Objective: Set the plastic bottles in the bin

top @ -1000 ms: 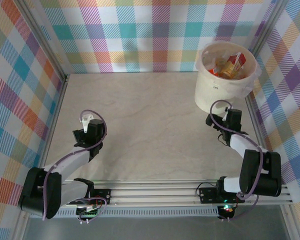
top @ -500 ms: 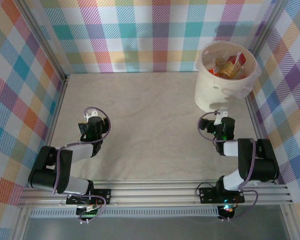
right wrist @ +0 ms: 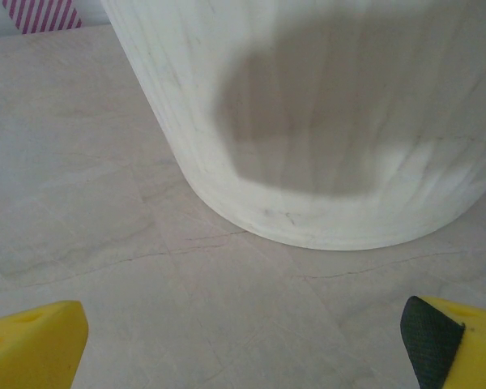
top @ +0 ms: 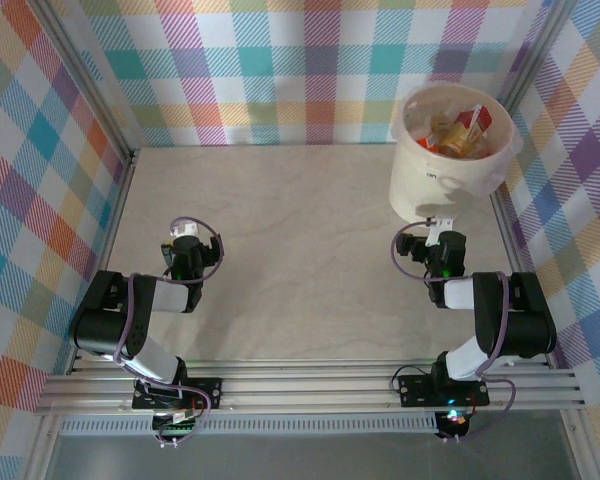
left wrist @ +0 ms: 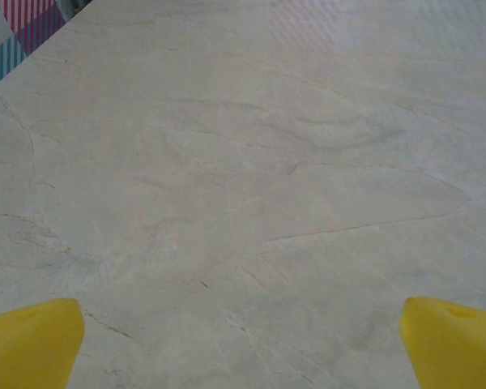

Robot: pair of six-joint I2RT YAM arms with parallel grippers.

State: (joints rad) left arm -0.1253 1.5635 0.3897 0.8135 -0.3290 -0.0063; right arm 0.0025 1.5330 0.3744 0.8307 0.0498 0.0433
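The bin (top: 450, 170), a big cream-white bucket, stands at the table's far right corner. Inside it lie several plastic bottles (top: 460, 133) with red and orange labels. My right gripper (top: 438, 234) hangs just in front of the bin, low over the table. In the right wrist view the bin's wall (right wrist: 332, 121) rises close ahead, and the yellow fingertips (right wrist: 32, 344) stand wide apart around bare table, so this gripper (right wrist: 243, 348) is open. My left gripper (top: 185, 238) sits over the left part of the table. It (left wrist: 243, 348) is open with nothing between its fingers (left wrist: 32, 340).
The pale marbled table (top: 300, 240) is boxed in by checked walls on the left, back and right. An aluminium rail (top: 310, 385) with both arm bases runs along the near edge. Both arms are folded back close to their bases.
Both arms have shifted a little. The right gripper slid a little left in front of the bin; the left gripper shifted slightly away from the base. Both stayed open.
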